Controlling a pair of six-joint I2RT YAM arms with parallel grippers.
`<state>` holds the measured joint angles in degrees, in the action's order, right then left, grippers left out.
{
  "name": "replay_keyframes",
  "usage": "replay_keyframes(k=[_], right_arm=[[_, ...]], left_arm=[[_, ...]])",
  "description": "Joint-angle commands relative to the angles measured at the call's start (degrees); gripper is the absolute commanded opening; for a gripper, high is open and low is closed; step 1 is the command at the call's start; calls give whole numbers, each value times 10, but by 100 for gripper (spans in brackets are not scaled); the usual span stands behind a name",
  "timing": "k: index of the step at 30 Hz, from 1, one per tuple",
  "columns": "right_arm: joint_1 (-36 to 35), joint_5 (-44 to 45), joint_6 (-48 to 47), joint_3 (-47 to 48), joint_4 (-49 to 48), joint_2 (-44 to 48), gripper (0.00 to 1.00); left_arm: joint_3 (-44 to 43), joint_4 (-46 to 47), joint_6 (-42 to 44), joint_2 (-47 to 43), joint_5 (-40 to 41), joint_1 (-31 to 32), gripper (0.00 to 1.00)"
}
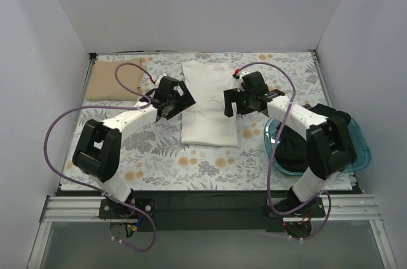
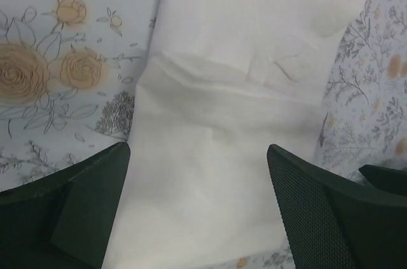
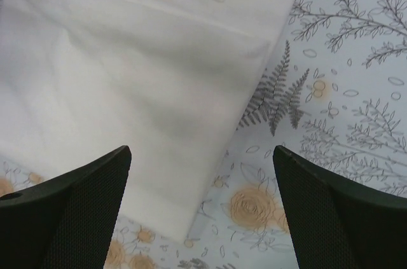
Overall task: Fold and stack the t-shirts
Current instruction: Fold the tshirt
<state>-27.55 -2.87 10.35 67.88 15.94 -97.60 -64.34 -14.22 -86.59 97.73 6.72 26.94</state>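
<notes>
A white t-shirt [image 1: 210,105] lies in the middle of the counter [image 1: 159,158], folded into a long narrow rectangle that runs from the far side towards the arms. The counter is covered with a pale cloth printed with orange roses and grey ferns.

The left end effector [image 1: 179,101] hangs at the shirt's left edge about halfway along its length, and the right end effector [image 1: 233,101] hangs at the right edge opposite it. Both stand apart and hold nothing.

In the left wrist view the two dark fingers [image 2: 76,208] frame white fabric, with a soft crease line running across the shirt ahead of them. In the right wrist view the fingers [image 3: 337,215] straddle the shirt's long edge (cloth on one side, printed counter cover on the other), and a folded-in flap shows at the top. The fingertips do not touch the fabric.

A tan folded garment [image 1: 113,80] sits flat in the far left corner, well apart from the white shirt. At the right side, beside the right arm, a blue basin [image 1: 362,149] holds a heap of dark clothes [image 1: 296,149], part of it draped over the far rim. Purple cables [image 1: 48,138] loop along both arms.
</notes>
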Motion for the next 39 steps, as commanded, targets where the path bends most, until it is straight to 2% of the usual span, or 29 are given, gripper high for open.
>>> replay_keyframes(k=[1, 6, 12, 20, 23, 32, 36, 39], right_arm=[[0, -27, 20, -49, -28, 83, 98], [0, -62, 45, -158, -43, 146, 98], [0, -92, 73, -241, -65, 181, 98], [0, -136, 90, -288, -106, 201, 97], [0, -135, 93, -298, -108, 203, 95], [0, -151, 100, -316, -123, 191, 89], [0, -154, 105, -318, -130, 182, 81], [-4, -155, 110, -317, -140, 172, 75]], left_arm=[[46, 1, -19, -80, -39, 2, 89], [161, 16, -53, -140, -50, 23, 91], [237, 24, -81, -179, -66, 44, 90], [291, 24, -97, -196, -66, 50, 55], [302, 24, -104, -199, -60, 51, 45], [291, 26, -100, -171, -36, 50, 43], [284, 36, -96, -152, -44, 50, 32], [284, 46, -92, -140, -53, 51, 15]])
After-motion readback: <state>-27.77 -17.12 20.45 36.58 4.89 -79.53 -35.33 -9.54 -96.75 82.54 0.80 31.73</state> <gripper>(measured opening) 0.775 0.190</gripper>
